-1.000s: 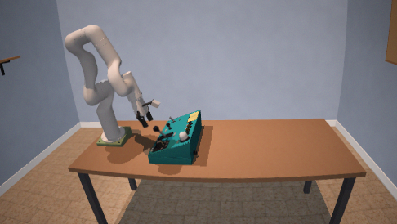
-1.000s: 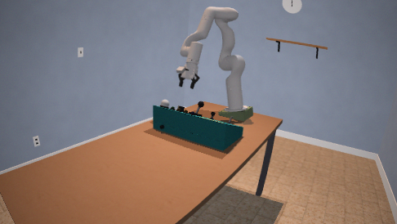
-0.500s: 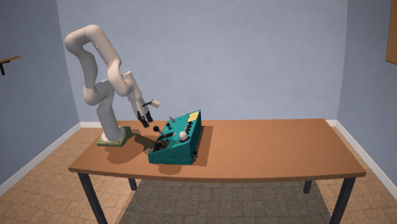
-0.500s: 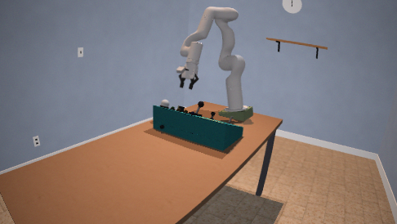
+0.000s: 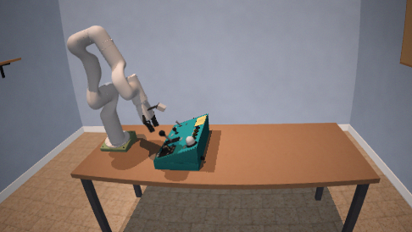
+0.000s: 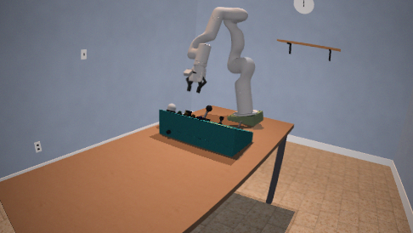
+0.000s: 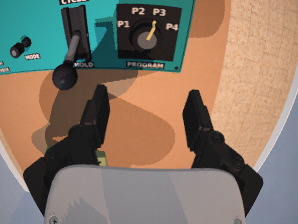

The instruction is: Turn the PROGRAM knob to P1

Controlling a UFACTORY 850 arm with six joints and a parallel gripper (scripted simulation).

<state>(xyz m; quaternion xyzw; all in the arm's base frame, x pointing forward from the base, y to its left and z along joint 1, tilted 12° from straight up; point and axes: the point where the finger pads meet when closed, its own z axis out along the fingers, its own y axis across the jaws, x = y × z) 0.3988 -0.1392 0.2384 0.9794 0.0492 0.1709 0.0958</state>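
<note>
A teal console (image 5: 182, 144) stands on the table near the arm's base; it also shows in the exterior view (image 6: 204, 133). In the wrist view its black PROGRAM knob (image 7: 148, 35) sits in a black square marked P1 to P4, and its yellow pointer aims near P3. A black CYCLE lever (image 7: 69, 59) with a ball end is left of the knob. My gripper (image 7: 147, 99) is open and empty, hanging in the air above the table just off the console's edge, apart from the knob. It also shows in the top and exterior views (image 5: 150, 123) (image 6: 195, 86).
A small black toggle (image 7: 20, 47) sits left of the lever. A white ball knob (image 5: 190, 140) and other controls stand further along the panel. The arm's base (image 5: 119, 144) is on the table's end, close to the console. The table edge curves near the gripper.
</note>
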